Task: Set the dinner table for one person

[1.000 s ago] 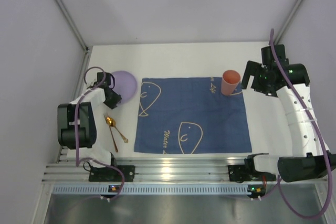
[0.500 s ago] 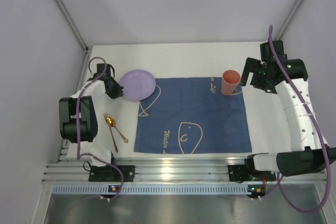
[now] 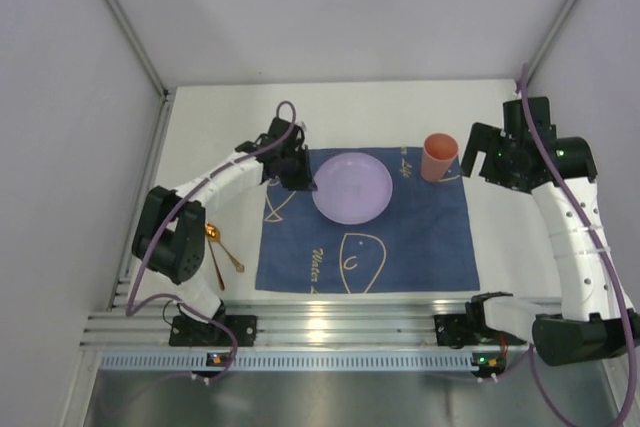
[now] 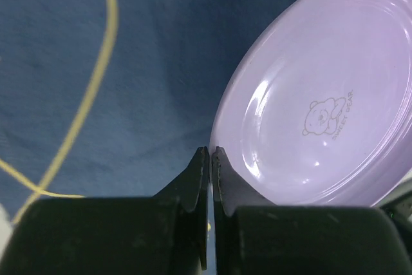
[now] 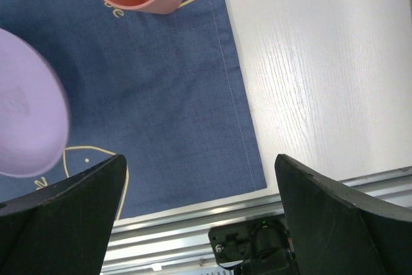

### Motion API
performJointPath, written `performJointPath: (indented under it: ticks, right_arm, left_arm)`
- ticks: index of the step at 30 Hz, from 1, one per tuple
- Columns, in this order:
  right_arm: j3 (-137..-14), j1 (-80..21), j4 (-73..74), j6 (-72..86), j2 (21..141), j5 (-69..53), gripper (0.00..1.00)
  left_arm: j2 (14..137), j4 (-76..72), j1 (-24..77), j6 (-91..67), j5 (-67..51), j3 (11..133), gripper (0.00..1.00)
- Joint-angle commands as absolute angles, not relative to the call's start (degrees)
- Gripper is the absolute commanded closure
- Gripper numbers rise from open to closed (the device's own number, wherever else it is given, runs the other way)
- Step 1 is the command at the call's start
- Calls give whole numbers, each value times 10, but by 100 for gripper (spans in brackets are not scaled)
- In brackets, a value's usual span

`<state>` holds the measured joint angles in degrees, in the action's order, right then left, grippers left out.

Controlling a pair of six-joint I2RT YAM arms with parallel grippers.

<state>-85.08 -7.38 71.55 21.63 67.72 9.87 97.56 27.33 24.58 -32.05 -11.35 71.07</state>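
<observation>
Plate (image 3: 352, 187) – lilac, round, with a small bear motif and lettering printed in its well – is held at its left rim by the left end effector (image 4: 210, 154); in the left wrist view the two black fingers are pressed almost together with only the thin rim between them. It hangs over the far middle of the dark blue cloth (image 3: 400, 237), which carries pale yellow line drawings and lies flat on the white desk (image 3: 400, 112). The underside of the plate does not touch the cloth. The left arm reaches from its base on the near left diagonally across to the cloth's far left corner. Cup (image 3: 439, 157), salmon-coloured, stands upright with its mouth open upward on the far right corner of the cloth, apart from the plate. Gold-coloured cutlery (image 3: 232, 260) lies on bare desk just beside the left edge of the cloth, partly under the left arm's elbow; the exact count of pieces is not clear. The right end effector (image 5: 200, 159) is raised near the cup on its right side – its fingers stand wide apart with nothing between them, and its wrist camera looks down on the cloth's right edge, the cup and bare desk
</observation>
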Motion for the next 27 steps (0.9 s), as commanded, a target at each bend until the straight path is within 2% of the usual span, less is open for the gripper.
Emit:
performJointPath:
  ticks: [1,7,9,10,13,14,15,18,20,27]
  right_arm:
    - [-833,-77,696,219,640,82,1]
    - [-788,-85,700,216,601,69,1]
    - [-775,-89,700,217,590,64,1]
    - [-771,-95,700,217,588,62,1]
    - [-764,-109,700,217,583,62,1]
    - [-764,-113,701,217,581,61,1]
    - [-763,-116,700,216,580,61,1]
    - [-761,-127,700,217,573,56,1]
    - [-757,-128,700,220,570,50,1]
    - [-748,-138,698,220,562,39,1]
  left_arm:
    - [945,282,293,-339,-114,680,100]
    - [954,265,339,-394,-79,628,100]
    - [960,252,345,-410,-65,615,81]
    - [962,251,352,-415,-62,614,51]
    - [961,257,360,-432,-41,619,26]
    - [942,260,362,-435,-33,621,25]
    - [930,268,363,-437,-6,625,16]
    - [857,356,358,-460,127,639,8]
    - [792,425,327,-473,167,634,5]
    - [626,519,182,-485,194,494,17]
